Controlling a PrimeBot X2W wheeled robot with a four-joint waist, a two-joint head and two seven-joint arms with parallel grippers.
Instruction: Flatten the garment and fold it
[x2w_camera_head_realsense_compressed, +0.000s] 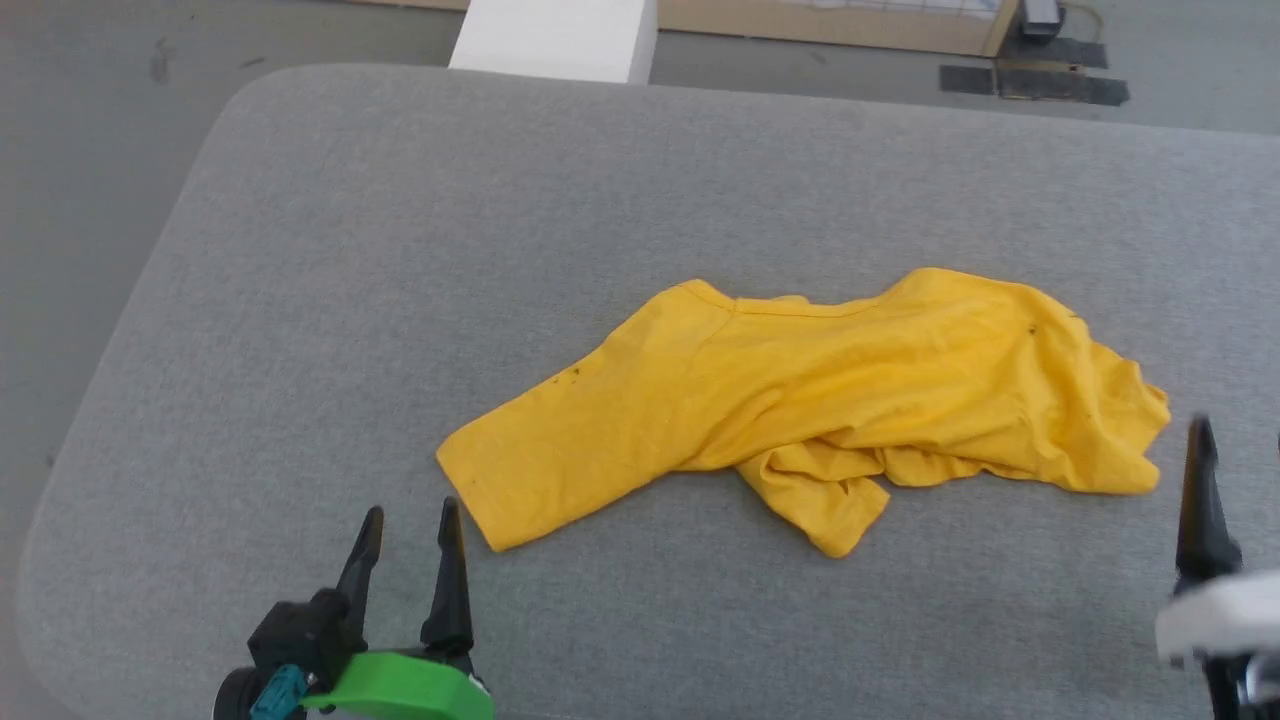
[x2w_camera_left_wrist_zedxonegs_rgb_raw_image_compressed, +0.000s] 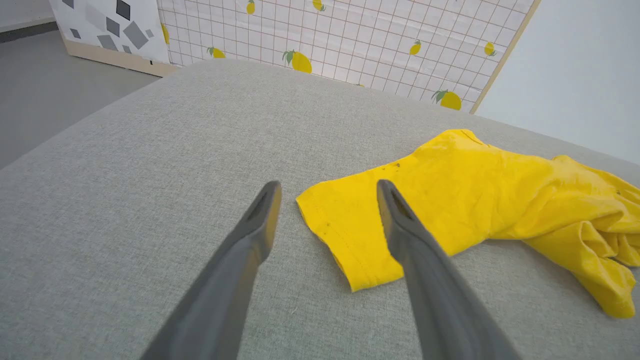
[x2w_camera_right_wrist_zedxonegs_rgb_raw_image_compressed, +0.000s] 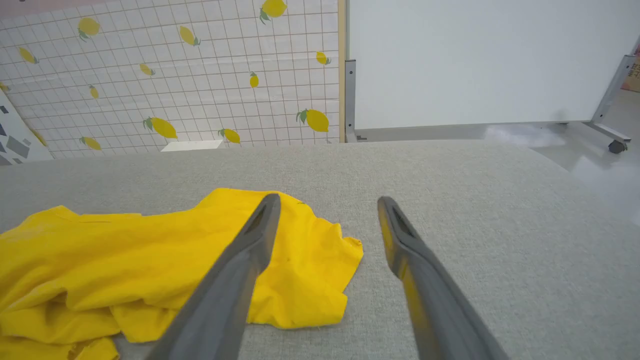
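The mustard-yellow T-shirt (x2w_camera_head_realsense_compressed: 810, 400) lies crumpled and bunched across the middle of the grey padded table (x2w_camera_head_realsense_compressed: 400, 250), plain side up, its printed face hidden. One sleeve (x2w_camera_head_realsense_compressed: 520, 475) spreads flat toward the lower left. My left gripper (x2w_camera_head_realsense_compressed: 410, 520) is open just short of that sleeve's hem; in the left wrist view the T-shirt (x2w_camera_left_wrist_zedxonegs_rgb_raw_image_compressed: 450, 200) sleeve corner lies between and beyond the fingers (x2w_camera_left_wrist_zedxonegs_rgb_raw_image_compressed: 250, 240). My right gripper (x2w_camera_head_realsense_compressed: 1235, 435) is open at the right edge, beside the T-shirt's (x2w_camera_right_wrist_zedxonegs_rgb_raw_image_compressed: 150, 260) right end, holding nothing.
A white box (x2w_camera_head_realsense_compressed: 555, 40) stands beyond the table's far edge. A lemon-print grid panel (x2w_camera_right_wrist_zedxonegs_rgb_raw_image_compressed: 175, 75) and a white board (x2w_camera_right_wrist_zedxonegs_rgb_raw_image_compressed: 475, 60) stand behind. The table's rounded left edge (x2w_camera_head_realsense_compressed: 110, 350) drops to grey floor.
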